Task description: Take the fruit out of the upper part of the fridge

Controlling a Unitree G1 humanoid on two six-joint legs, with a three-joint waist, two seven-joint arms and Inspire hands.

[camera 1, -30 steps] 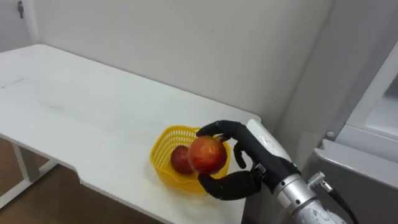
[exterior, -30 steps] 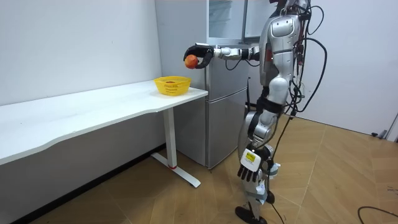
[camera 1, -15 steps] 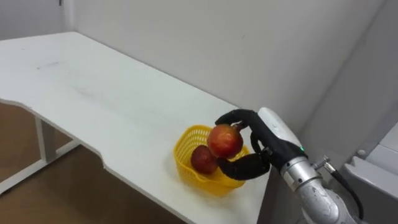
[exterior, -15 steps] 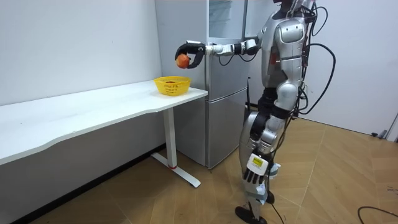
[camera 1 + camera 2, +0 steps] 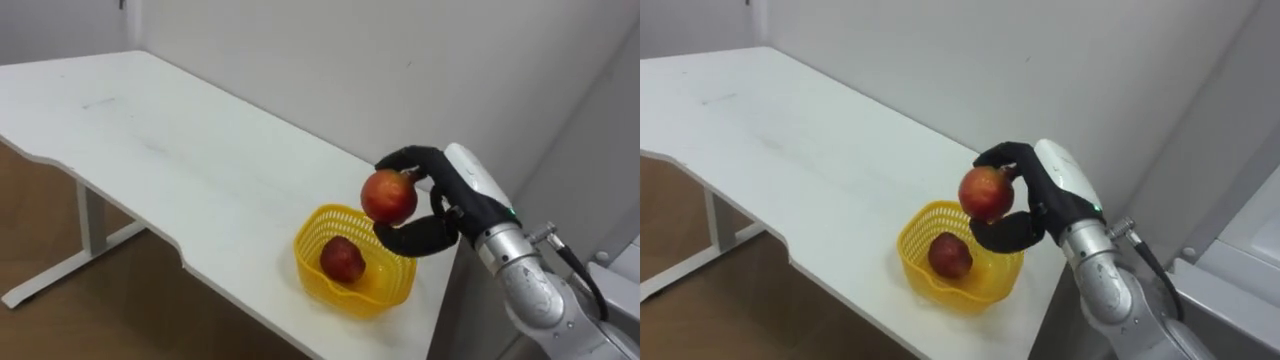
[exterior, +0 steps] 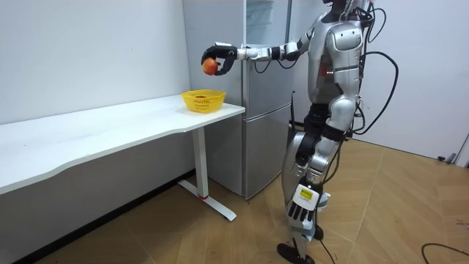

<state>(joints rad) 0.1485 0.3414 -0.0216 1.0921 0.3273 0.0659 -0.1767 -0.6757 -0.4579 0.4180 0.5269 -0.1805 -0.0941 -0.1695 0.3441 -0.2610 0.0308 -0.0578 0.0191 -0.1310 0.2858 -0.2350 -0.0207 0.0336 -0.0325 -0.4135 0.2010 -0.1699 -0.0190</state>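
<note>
My right hand (image 5: 437, 205) (image 5: 1032, 196) is shut on a red apple (image 5: 388, 196) (image 5: 986, 192) (image 6: 210, 65), which it holds in the air above the far right part of a yellow mesh basket (image 5: 354, 267) (image 5: 954, 258) (image 6: 202, 100). A second red apple (image 5: 342, 259) (image 5: 949, 255) lies inside that basket, near the right end of the white table (image 5: 160, 160) (image 6: 110, 125). In the room view I stand beside the grey fridge (image 6: 256, 103), right arm stretched out over the table end. My left hand (image 6: 301, 205) hangs by my leg.
A pale wall runs behind the table. The fridge's body (image 5: 620, 270) stands just right of the table's end, and its upper door (image 6: 265, 22) is open. The table's front edge curves inward toward the left, with wooden floor (image 5: 120, 290) below.
My right hand has lifted the apple higher and carried it a bit further over the table, above the basket. The eye view has shifted slightly.
</note>
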